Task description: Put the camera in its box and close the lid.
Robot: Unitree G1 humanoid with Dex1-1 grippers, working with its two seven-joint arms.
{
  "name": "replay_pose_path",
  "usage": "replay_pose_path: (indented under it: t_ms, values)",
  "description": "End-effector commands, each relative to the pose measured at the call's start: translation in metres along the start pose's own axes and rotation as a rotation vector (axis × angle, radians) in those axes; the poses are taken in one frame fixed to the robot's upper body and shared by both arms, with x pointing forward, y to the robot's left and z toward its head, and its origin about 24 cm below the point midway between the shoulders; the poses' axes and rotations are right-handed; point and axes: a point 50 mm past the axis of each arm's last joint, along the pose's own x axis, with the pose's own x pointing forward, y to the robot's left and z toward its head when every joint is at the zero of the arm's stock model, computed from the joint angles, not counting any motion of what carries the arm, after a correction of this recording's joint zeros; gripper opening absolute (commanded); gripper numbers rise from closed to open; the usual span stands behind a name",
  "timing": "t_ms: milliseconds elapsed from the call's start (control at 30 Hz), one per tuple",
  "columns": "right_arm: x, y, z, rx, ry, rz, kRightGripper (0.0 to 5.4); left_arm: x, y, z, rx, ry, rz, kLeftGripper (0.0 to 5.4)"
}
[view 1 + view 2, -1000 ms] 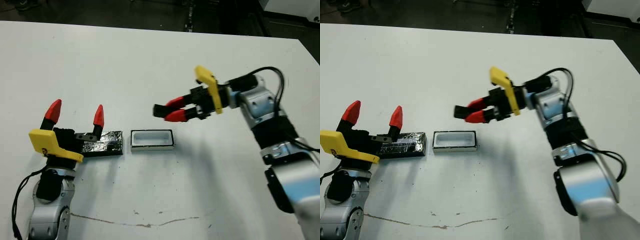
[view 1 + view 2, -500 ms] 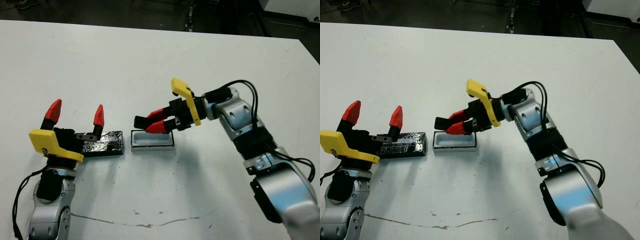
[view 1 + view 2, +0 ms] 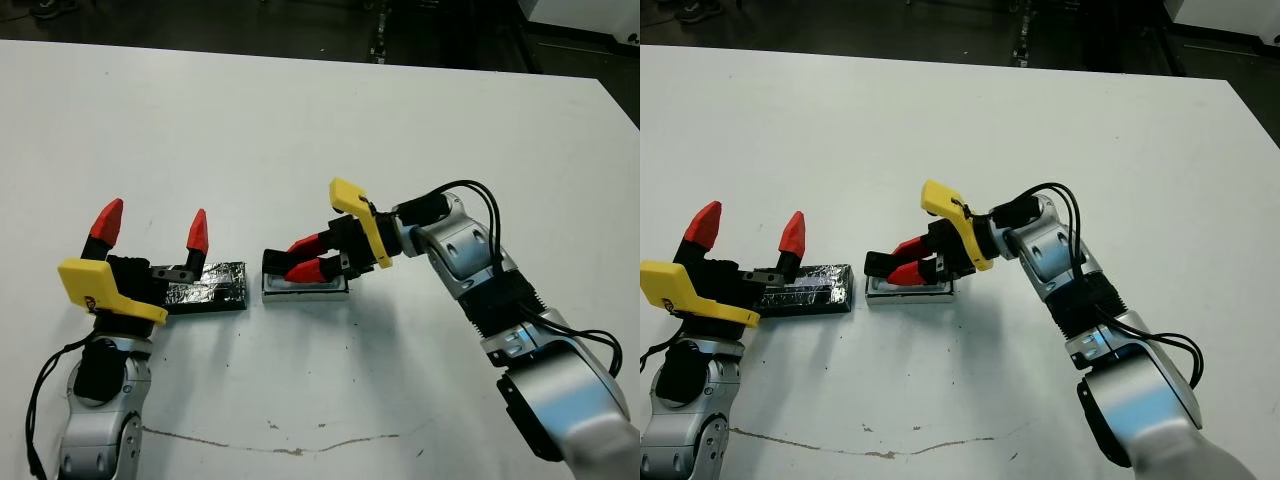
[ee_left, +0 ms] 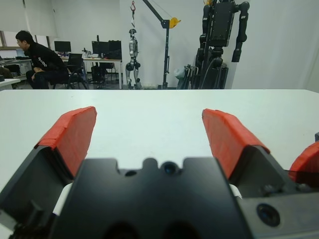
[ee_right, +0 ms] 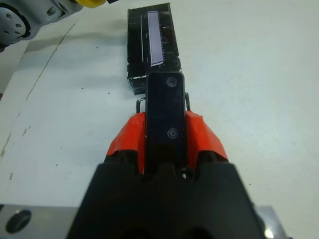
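Observation:
My right gripper is shut on the camera, a smooth black bar that sticks out past the red fingertips. It holds the bar low over the box, a small white-rimmed tray, and covers most of it; whether the bar touches the tray I cannot tell. In the right wrist view the camera points toward the lid. The lid, a crinkly black slab, lies flat just left of the box. My left gripper stands open at the lid's left end, its fingers pointing up, holding nothing.
The white table stretches far behind the box, with its far edge against a dark floor. A thin brown scratch runs along the table near me. In the left wrist view a person sits at a desk beyond the table.
My right gripper has carried the camera leftward and down, from above the table right of the box to low over the box. The left arm and lid have stayed put.

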Motion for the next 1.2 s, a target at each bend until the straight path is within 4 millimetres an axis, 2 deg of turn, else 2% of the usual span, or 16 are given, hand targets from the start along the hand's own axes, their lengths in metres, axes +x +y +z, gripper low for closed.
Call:
replay_pose_path:
  t_ms: [33,300,900,1200]
  values:
    - [-0.002,0.001,-0.005,-0.021,0.024,-0.018,1.66,-0.002,0.0,-0.003,0.004,0.012,0.004,5.4]
    - [-0.002,0.001,-0.011,0.008,0.03,0.0,1.66,-0.002,0.0,-0.002,-0.005,0.015,0.002,5.4]
    - [-0.023,-0.003,-0.025,0.058,0.089,-0.025,1.66,-0.003,0.0,-0.004,0.009,0.015,0.009,5.4]
    - [-0.026,-0.004,-0.024,0.022,0.149,0.015,1.66,-0.003,0.0,-0.003,0.006,0.014,0.005,5.4]
